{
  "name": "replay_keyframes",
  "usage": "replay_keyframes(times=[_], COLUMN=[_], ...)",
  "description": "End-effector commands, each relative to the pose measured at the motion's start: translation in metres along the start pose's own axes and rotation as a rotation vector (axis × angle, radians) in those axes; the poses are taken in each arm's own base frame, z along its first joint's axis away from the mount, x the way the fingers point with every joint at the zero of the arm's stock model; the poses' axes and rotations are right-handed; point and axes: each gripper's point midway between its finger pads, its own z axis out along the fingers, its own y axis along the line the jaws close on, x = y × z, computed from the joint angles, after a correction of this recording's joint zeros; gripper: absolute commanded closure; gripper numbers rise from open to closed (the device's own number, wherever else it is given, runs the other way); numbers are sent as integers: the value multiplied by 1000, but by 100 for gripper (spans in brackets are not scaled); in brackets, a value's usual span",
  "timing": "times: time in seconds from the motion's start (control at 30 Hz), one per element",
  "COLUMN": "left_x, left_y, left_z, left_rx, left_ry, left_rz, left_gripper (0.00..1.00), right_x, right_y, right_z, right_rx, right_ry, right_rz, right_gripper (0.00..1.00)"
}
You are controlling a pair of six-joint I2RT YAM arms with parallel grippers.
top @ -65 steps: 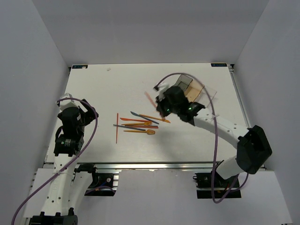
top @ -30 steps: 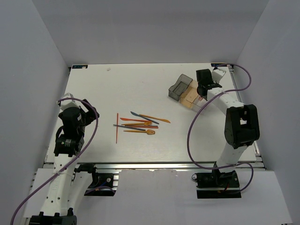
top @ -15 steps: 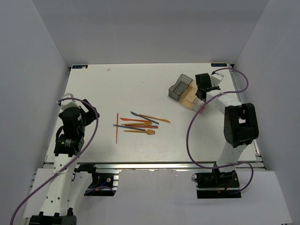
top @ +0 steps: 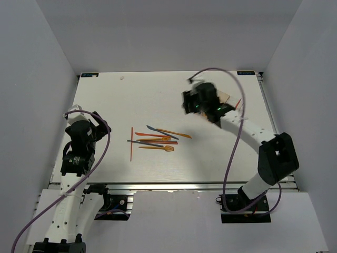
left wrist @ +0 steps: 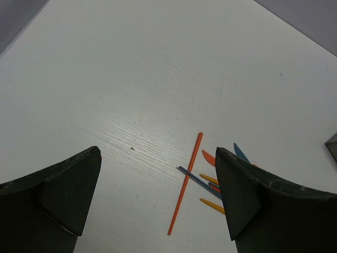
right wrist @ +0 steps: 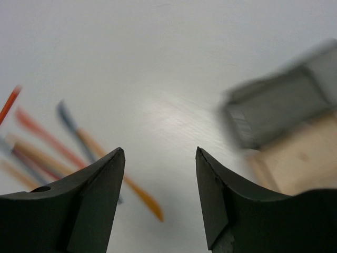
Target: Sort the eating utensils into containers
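Left gripper [left wrist: 157,158] wide open, empty; right gripper [right wrist: 159,155] jaws parted, empty, between utensils [top: 155,139] and containers [right wrist: 274,113]

Utensils [top: 155,139] lie central on the table [top: 105,100] — containers [top: 226,97] far right, seemingly beneath the arm [top: 247,132].

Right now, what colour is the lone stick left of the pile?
Orange stick; left wrist view.

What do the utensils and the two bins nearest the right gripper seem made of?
The utensils look like thin moulded plastic: flat, solid orange, red and blue-grey, no metallic glint. The dark grey bin and amber bin seem smoky, translucent plastic, though motion blur leaves that open.
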Motion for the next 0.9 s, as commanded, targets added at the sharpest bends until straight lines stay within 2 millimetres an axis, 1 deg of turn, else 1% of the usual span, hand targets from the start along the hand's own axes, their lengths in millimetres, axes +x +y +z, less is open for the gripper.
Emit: replay_keyframes(times=[0.0,0.03,0.07,0.1,0.13,0.2,0.23,0.27,0.3,0.33,0.37,0.4,0.43,0.47,0.5,0.57,0.6,0.63,0.87], left_x=[-5,-6,-6,-6,-7,-7,-7,-7,-7,-7,-6,-6,-6,-7,-6,-6,-6,-6,-5], left_y=[6,7,7,8,8,9,9,9,9,8,9,9,8,7,8,7,7,7,7], left_z=[-3,-4,-4,-4,-4,-5,-4,-5,-5,-4,-4,-4,-4,-4,-4,-4,-4,-4,-3], left_rx=[-32,-36,-35,-40,-40,-45,-47,-45,-45,-44,-45,-46,-43,-39,-41,-37,-36,-37,-35], left_ry=[-31,-34,-36,-36,-39,-39,-39,-39,-39,-39,-36,-35,-33,-35,-34,-32,-33,-32,-29], left_rz=[-11,-13,-13,-15,-16,-16,-15,-16,-16,-16,-15,-15,-13,-14,-14,-12,-12,-12,-11], left_gripper=[2,2,2,2,2,2,2,2,2,2,2,2,2,2,2,2,2,2,2], right_x=[81,100,112,123,128,138,143,148,158,161,170,177,186,191,201,205,209,209,207], right_y=[135,148,158,176,185,201,205,210,212,214,215,212,212,210,208,204,203,202,210], right_z=[-27,-28,-30,-37,-34,-38,-36,-29,-30,-21,-19,-19,-13,-11,-7,-3,-1,0,-6], right_rx=[-485,-511,-536,-586,-609,-676,-687,-691,-699,-681,-682,-674,-664,-656,-651,-635,-632,-625,-659], right_ry=[112,142,161,165,175,197,209,225,263,285,318,362,388,401,428,437,443,445,417], right_rz=[-619,-688,-734,-774,-783,-793,-811,-828,-850,-877,-898,-914,-937,-950,-963,-979,-982,-985,-973], right_gripper=[38,40,42,43,46,49,49,50,49,51,53,54,55,56,59,62,67,69,70])
